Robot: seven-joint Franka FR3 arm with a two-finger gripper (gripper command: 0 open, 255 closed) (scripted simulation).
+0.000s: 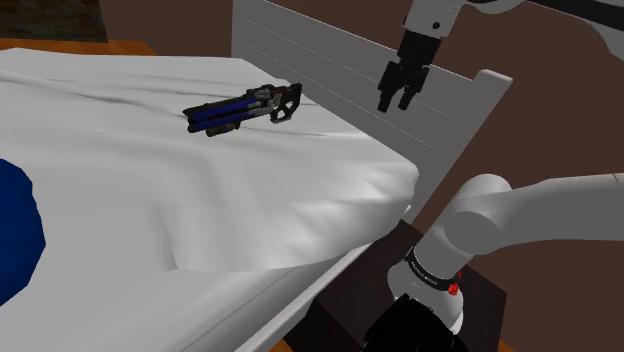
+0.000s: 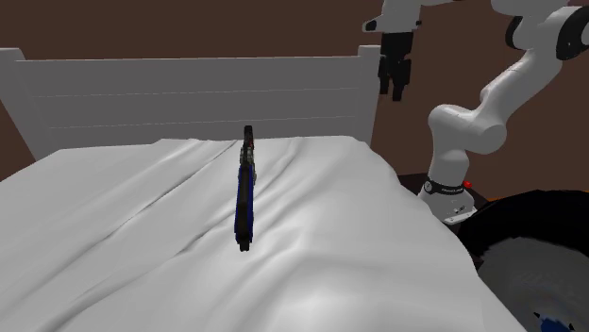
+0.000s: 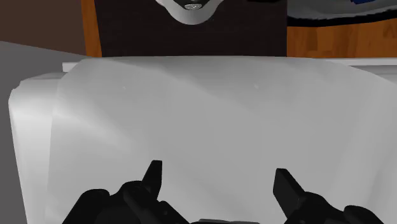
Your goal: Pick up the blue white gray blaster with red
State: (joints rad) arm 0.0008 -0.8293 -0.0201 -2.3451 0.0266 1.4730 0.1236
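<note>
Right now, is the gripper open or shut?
Open. In the wrist view the gripper shows its two black fingers standing well apart, clasping nothing.

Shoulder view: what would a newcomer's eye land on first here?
First, the long dark blaster with blue barrel, lying alone on the rumpled white bed sheet close to the white headboard. Next, the all-black gripper, hanging open in the air up and to the shoulder view's right of the blaster, well apart from it.
</note>
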